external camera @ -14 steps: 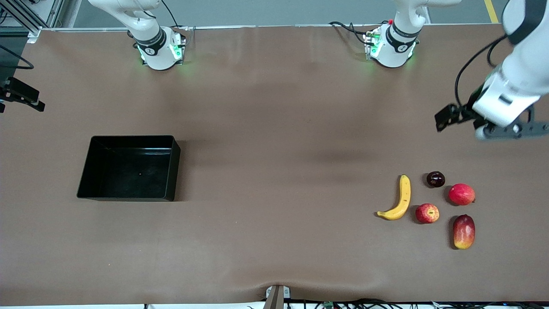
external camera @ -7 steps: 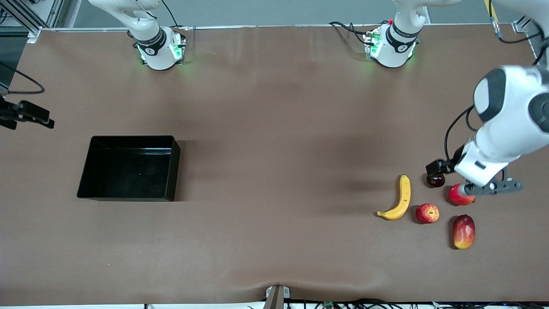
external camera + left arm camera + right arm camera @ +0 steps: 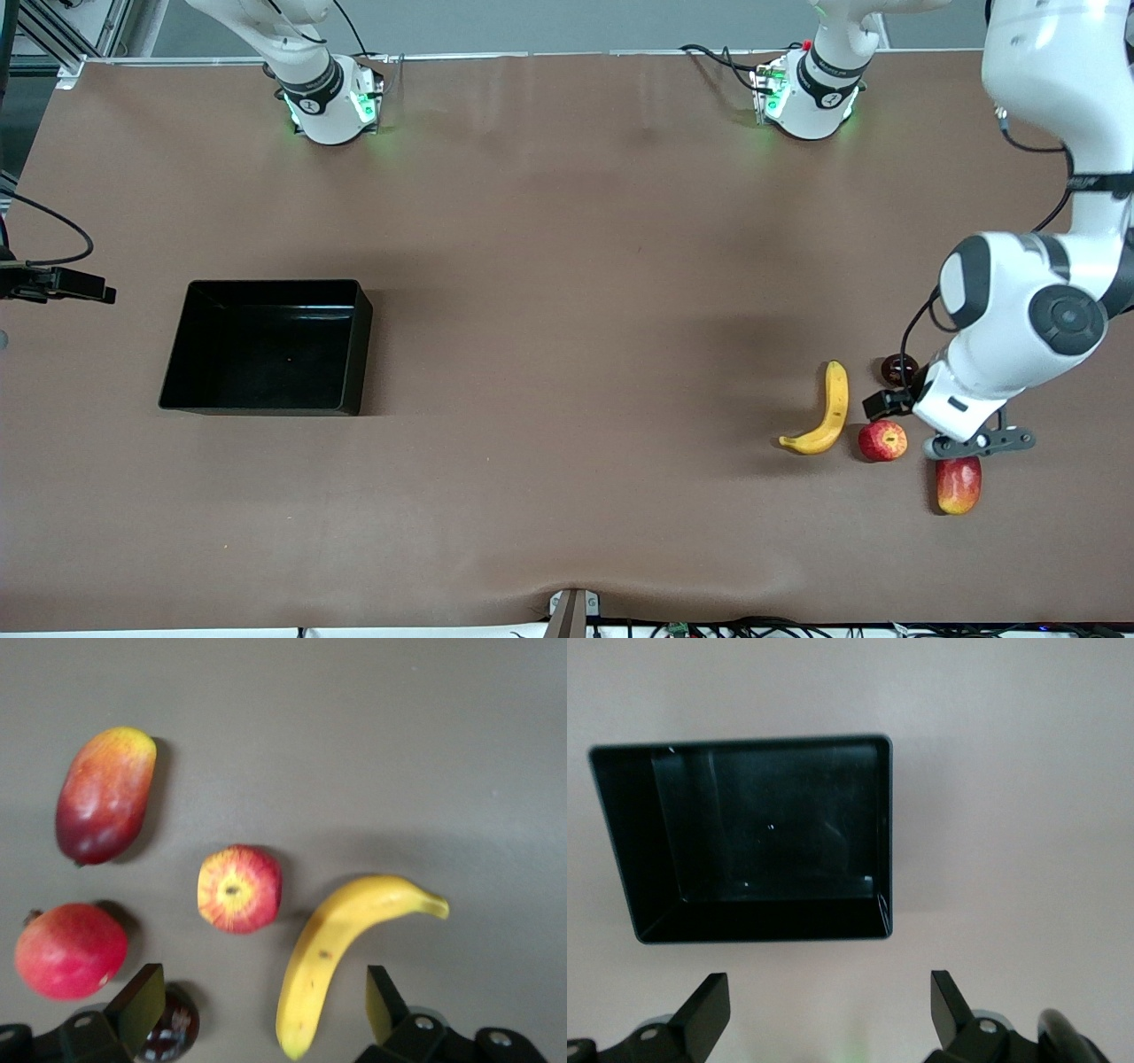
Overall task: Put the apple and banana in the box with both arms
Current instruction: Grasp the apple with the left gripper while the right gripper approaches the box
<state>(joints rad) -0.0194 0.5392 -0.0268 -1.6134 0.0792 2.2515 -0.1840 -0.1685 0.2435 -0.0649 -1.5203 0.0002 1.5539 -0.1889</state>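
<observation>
**Left arm drops over the fruit cluster**

The mango-like fruit lies nearest the front camera. Just above it, the left gripper, fingers spread and empty, has swung down from the table's edge beside the apple, which lies beside the banana. The right gripper, open, has crept closer to the empty box.

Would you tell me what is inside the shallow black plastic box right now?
Nothing: the shallow black plastic box holds no fruit, only its glossy floor with a tiny speck. No part of its inside is covered in the right wrist view.
</observation>
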